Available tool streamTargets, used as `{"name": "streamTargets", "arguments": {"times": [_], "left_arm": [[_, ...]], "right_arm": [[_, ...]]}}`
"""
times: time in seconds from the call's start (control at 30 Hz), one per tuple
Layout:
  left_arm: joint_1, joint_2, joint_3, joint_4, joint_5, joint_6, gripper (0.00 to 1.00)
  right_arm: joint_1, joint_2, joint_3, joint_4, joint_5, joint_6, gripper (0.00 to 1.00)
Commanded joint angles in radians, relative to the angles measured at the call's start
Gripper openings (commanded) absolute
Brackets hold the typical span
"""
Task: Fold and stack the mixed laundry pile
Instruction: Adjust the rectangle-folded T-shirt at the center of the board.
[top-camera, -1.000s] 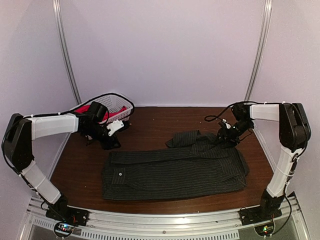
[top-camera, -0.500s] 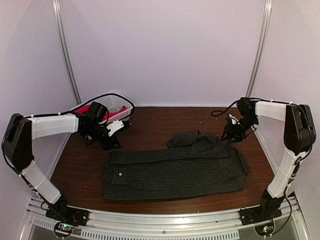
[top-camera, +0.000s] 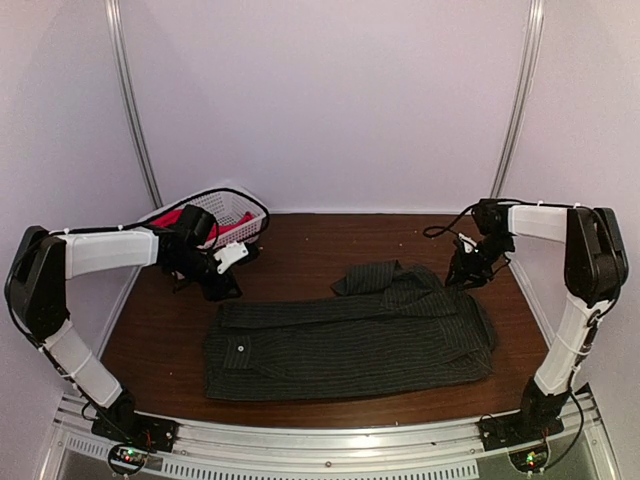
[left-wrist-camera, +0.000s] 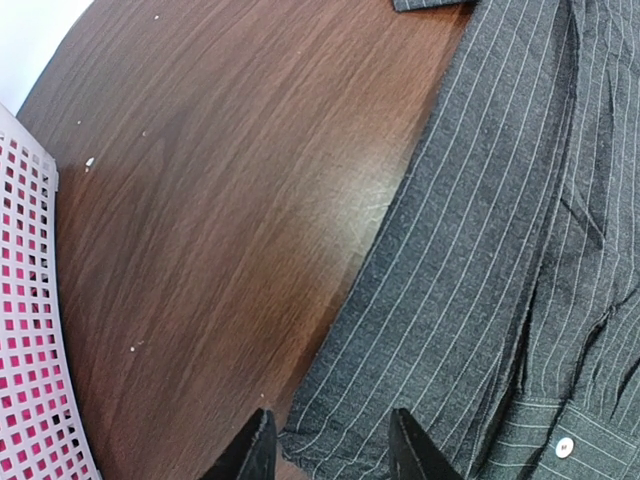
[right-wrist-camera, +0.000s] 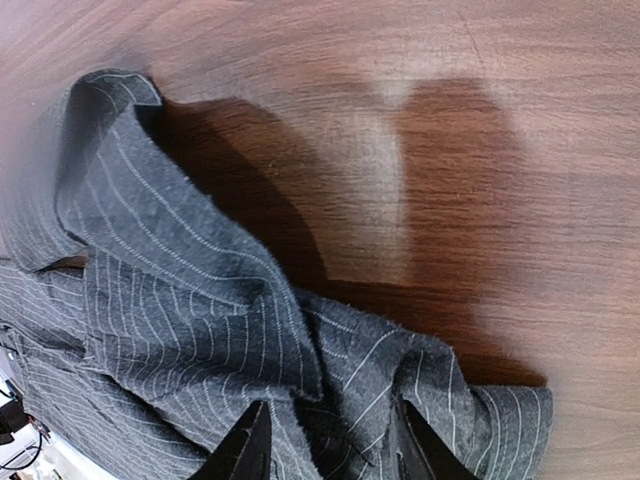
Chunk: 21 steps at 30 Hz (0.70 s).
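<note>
Charcoal shirt (top-camera: 350, 340): pinstriped, spread lengthwise across the middle of the surface (top-camera: 300, 255). Its near half lies flat, while its far right end is bunched, with a flap turned up toward the back.
T-shirt (top-camera: 172, 216): red, heaped in the white basket (top-camera: 240, 208) at the far left corner, well apart from the shirt.
Right end effector (right-wrist-camera: 330, 440): released, fingers apart and nothing pinched, poised over the crumpled folds at the shirt's far right end. Whether it touches the cloth I cannot tell.
Left end effector (left-wrist-camera: 333, 450): also released and gripping nothing, hanging just beside the basket with the shirt's far left corner below its tips.
Why so placed: each arm seems to be minding one end of the shirt, ready to take a corner and draw the cloth over.
Progress: early, I'd judge. The shirt is only roughly laid out and the T-shirt has not been unpacked.
Next need: smoothing the rumpled right end, or the fold will come out lumpy.
</note>
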Motion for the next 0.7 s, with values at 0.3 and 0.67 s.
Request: {"name": "streamTargets", "arguments": {"times": [0.3, 0.67], "left_arm": [[0.004, 0.03, -0.012, 0.036, -0.011, 0.013, 0.41], [0.004, 0.035, -0.006, 0.043, -0.021, 0.009, 0.41]], "right_arm": [[-0.003, 0.092, 0.071, 0.023, 0.02, -0.002, 0.05], [-0.009, 0.089, 0.106, -0.03, 0.041, -0.023, 0.24]]}}
